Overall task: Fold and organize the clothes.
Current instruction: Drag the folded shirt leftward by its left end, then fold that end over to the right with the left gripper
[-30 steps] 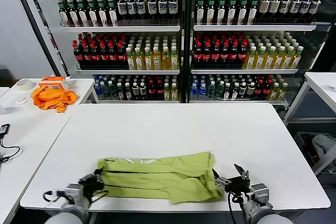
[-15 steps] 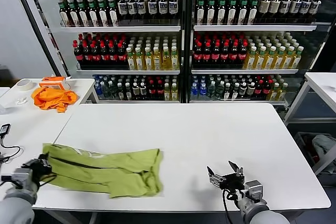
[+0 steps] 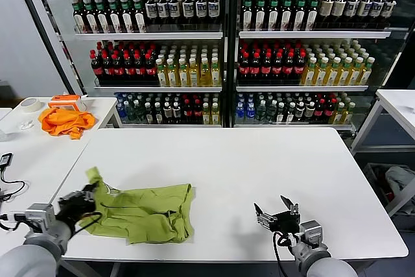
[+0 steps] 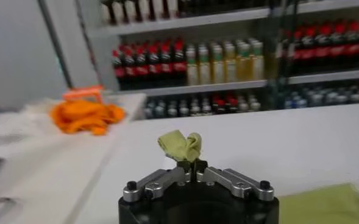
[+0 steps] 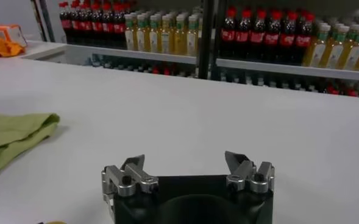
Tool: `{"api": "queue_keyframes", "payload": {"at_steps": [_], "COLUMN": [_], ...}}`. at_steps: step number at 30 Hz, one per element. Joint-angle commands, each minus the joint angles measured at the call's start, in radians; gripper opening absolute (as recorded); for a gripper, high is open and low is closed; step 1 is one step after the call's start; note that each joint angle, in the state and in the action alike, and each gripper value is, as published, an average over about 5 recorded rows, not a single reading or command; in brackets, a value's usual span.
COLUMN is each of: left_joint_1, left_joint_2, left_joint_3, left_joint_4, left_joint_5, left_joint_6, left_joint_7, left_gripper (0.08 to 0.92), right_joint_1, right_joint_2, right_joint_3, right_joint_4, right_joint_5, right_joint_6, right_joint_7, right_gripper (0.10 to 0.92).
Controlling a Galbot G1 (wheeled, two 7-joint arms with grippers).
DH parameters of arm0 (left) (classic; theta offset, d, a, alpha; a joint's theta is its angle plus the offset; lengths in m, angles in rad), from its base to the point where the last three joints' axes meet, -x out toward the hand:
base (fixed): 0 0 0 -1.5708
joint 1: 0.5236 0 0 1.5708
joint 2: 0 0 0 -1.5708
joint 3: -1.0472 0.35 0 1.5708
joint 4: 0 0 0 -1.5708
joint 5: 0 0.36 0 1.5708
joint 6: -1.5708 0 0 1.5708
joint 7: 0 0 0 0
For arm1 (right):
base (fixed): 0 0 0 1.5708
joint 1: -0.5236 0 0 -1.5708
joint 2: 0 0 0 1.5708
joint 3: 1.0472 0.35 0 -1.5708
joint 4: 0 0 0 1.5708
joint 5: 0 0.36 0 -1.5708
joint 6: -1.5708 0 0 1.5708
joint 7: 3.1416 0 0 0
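Note:
The lime yellow-green T-shirt [image 3: 146,209] lies bunched on the front left of the white table [image 3: 246,160]. My left gripper [image 3: 87,192] is at the shirt's left end, shut on a pinched bit of its cloth, which sticks up between the jaws in the left wrist view [image 4: 180,145]. My right gripper [image 3: 275,213] is open and empty, low over the table at the front right, well apart from the shirt. The right wrist view shows the shirt's near edge [image 5: 14,137] far off beside that open gripper [image 5: 185,164].
A bright orange cloth [image 3: 63,121] lies on a side table at the back left, by an orange box [image 3: 65,100] and a tape roll [image 3: 28,104]. Shelves of bottles [image 3: 227,50] stand behind the table. Another table edge [image 3: 395,105] is at right.
My left gripper has swung back right and inward with the shirt's end, crumpling the shirt shorter. The right gripper let go earlier and stays open at the front right.

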Motion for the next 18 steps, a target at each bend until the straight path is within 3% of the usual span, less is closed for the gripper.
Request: {"api": "queue_keyframes", "payload": {"at_steps": [1, 18], "left_joint_1": [-0.120, -0.320], "left_joint_2": [-0.065, -0.124], "left_joint_3": [0.198, 0.420], "left_joint_4": [-0.030, 0.135], "left_joint_5": [-0.148, -0.050], "left_joint_6": [0.020, 0.007], "left_joint_7": [0.032, 0.063], "left_gripper": [0.101, 0.101], "right_joint_1": [0.007, 0.011], "right_joint_2": [-0.002, -0.038], "right_joint_3": [-0.009, 0.159], "right_joint_4": [0.002, 0.047], "right_joint_5": [-0.013, 0.068], "right_joint_6": [-0.001, -0.001], "right_joint_7": [0.002, -0.008], "right_gripper": [0.823, 0.823]}}
